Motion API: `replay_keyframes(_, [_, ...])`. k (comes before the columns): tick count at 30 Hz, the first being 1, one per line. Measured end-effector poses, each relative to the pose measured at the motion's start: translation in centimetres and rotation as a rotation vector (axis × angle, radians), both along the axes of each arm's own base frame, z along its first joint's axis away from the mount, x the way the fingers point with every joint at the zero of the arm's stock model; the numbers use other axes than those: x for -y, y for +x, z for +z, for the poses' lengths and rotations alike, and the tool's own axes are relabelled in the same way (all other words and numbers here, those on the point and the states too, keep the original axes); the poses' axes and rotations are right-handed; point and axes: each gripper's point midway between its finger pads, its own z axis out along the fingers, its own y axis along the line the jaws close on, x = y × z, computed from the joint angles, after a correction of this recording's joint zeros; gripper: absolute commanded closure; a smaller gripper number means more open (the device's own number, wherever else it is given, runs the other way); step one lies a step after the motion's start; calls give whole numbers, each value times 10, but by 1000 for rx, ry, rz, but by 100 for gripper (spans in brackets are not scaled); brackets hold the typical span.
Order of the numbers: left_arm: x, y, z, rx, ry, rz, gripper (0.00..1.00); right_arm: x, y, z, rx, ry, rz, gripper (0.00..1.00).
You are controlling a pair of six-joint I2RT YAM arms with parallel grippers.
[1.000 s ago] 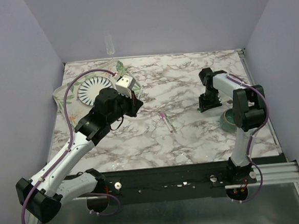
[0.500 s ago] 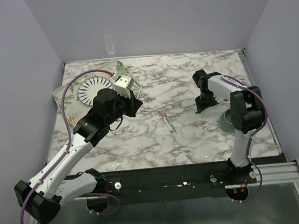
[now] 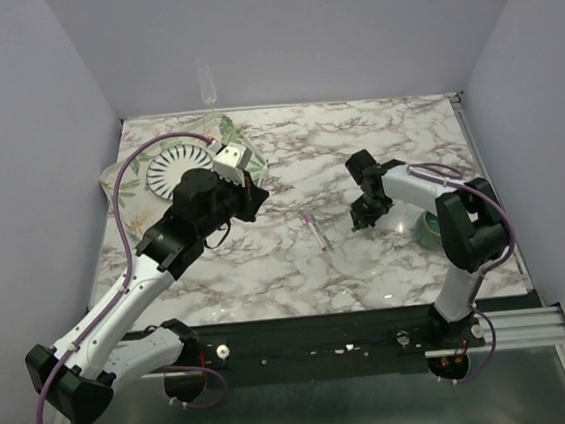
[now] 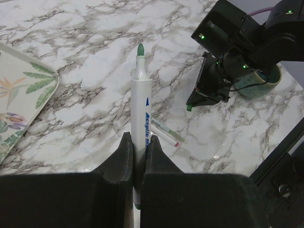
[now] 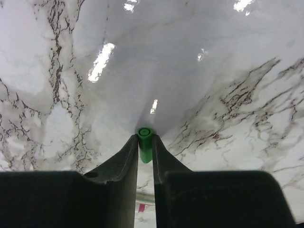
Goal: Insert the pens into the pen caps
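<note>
Left wrist: left gripper [image 4: 139, 142] tight on smooth white pen [image 4: 141, 102], right gripper [image 5: 145, 137] on tubular green cap [image 5: 145, 148].

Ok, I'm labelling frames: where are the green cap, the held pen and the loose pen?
green cap [image 5: 145, 143], right wrist view, its side
held pen [image 4: 142, 114], left wrist view, white barrel
loose pen [image 3: 316, 232], top external view, mid-barrel

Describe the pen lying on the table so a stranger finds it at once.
On the marble table, look near the middle. A thin white pen lies there. Its end is pink, while the other pen, in the left fingers, has a green tip.
</note>
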Motion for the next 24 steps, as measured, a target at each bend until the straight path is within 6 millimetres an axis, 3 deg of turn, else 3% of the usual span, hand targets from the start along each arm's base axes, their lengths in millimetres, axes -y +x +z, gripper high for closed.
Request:
replay_keyframes(4, [0,-1,-1,-3,-2,1,100,-3,2,-3,-1,15,23,67])
replay_keyframes(9, [-1,-1,0,1,-4,1,100,-3,2,-3,-19,9,36,78])
replay_keyframes(16, [-3,-4,6,15,-15,1,100,-3,0,-4,-67,-12,43,85])
replay_keyframes(20, [-4,-5,8,21,-19,1,100,-2,-1,-4,-76,-18,43,99])
replay_keyframes(24, [-5,-6,11,27,-23,2,100,-3,0,-4,-70,-22,47,99])
